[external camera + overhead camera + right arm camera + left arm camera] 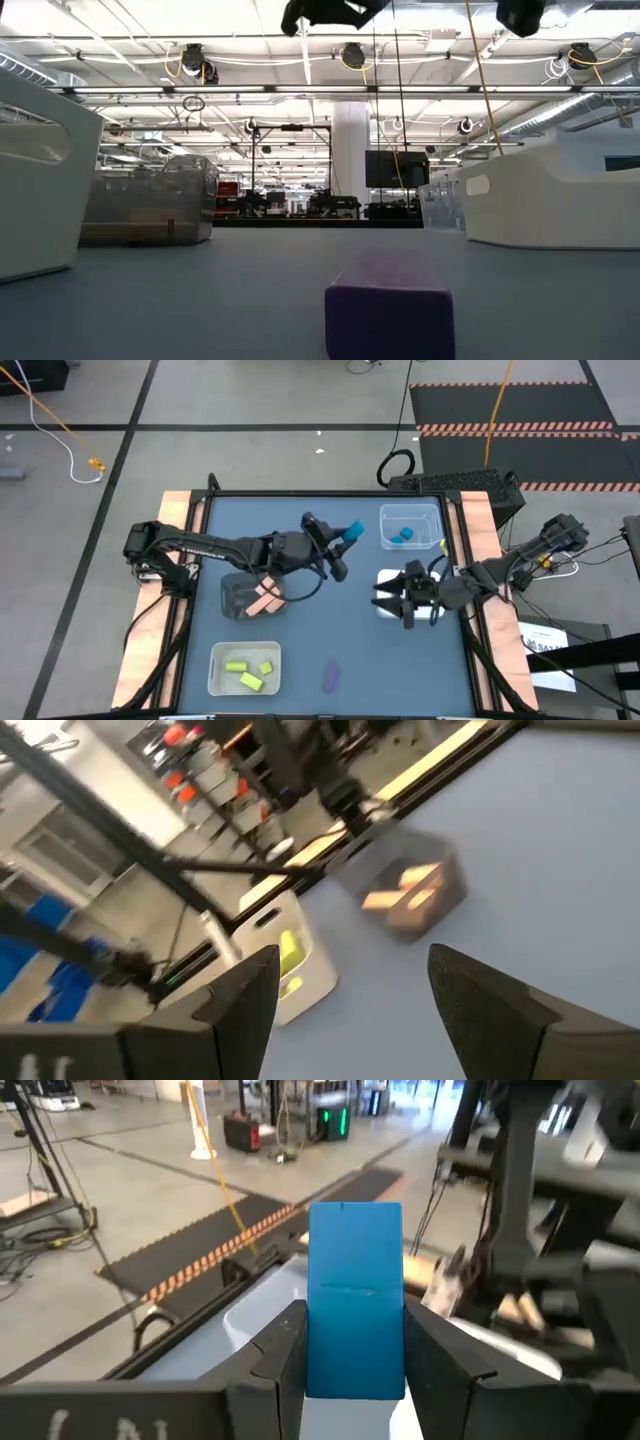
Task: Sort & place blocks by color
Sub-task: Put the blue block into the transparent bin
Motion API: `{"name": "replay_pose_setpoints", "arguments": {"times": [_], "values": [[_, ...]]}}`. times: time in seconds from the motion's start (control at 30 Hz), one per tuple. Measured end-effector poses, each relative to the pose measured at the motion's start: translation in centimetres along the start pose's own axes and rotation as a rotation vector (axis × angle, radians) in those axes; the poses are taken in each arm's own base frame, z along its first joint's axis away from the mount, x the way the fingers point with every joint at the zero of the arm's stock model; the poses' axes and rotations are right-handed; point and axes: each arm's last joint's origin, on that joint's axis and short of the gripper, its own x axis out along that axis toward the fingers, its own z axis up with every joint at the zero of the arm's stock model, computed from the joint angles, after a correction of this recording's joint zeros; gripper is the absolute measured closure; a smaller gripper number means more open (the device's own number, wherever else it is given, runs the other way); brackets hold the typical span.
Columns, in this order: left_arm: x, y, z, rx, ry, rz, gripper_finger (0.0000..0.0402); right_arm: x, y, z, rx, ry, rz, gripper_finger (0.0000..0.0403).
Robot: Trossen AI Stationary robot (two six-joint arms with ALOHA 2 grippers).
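I have the left end effector [345, 540] up over the middle of the surface [330, 630], just left of the clear bin [411, 526] at the far right, and it is clamped on a blue block [354, 531]. My left wrist view shows that block [356, 1300] standing between the two fingers [283, 1355], a bar with its long axis running out away from the wrist and most of its length past the fingertips; from above it points toward the far right, at the clear bin. That bin already has blue pieces [403, 535] in it, which only the high view lets me see. The right end effector [402, 603] hangs over the white bin [384, 576] on the right side with its fingers [240, 1005] spread wide and nothing between them. The right wrist view looks across to the dark bin [420, 880] holding salmon-tan blocks [405, 890] and the white tray [300, 970] with yellow-green blocks [290, 955]; from above these sit left of centre [252, 596] and near left [245, 668]. A purple block [331, 677] lies alone on the near part of the surface, well apart from both end effectors, its long axis running near to far. The low view shows its end face close up [390, 305], which the others do not.
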Motion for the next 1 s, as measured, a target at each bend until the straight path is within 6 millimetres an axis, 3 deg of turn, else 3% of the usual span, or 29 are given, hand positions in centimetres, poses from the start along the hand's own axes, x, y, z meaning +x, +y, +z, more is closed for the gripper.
{"name": "replay_pose_setpoints", "arguments": {"times": [0.23,0.57,0.67,1.0], "values": [[1.1,0.9,-1.7,0.046,0.118,0.009,0.0271,-0.1,-2.3,3.1,0.175,-0.135,-0.089,0.0158],[4.0,1.3,-4.1,0.075,0.145,-0.008,0.0271,-1.8,-4.2,6.2,0.208,-0.242,-0.085,0.0154],[4.5,1.0,-4.2,0.102,0.117,-0.021,0.0271,-1.3,-4.8,6.6,0.318,-0.261,-0.107,0.0154],[4.7,1.0,-3.7,0.137,0.059,-0.051,0.0271,1.8,-6.7,6.4,0.345,-0.236,-0.235,0.0154]]}}
